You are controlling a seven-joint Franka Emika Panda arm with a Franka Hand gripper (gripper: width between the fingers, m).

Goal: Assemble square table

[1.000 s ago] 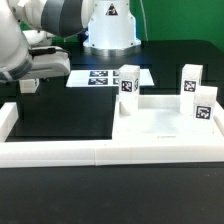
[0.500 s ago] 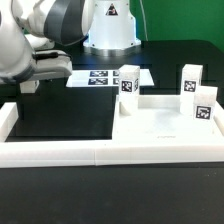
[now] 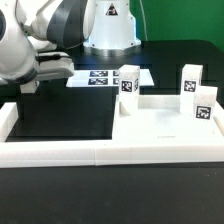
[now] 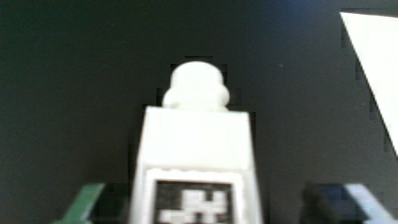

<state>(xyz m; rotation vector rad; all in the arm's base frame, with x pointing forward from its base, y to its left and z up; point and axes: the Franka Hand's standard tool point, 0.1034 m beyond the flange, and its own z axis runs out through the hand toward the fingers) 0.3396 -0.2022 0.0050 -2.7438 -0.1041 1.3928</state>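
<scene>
Blurring leg block, apparently between half-cropped hand fingertips.

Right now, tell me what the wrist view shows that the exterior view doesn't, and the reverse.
Only the wrist view shows the leg block up close, with its rounded peg end and tag, lying between the pincer fingers. Only the exterior view shows the square tabletop, three upright leg blocks and the white border wall. Both show the black table surface and the marker board, the wrist view just its edge.
</scene>
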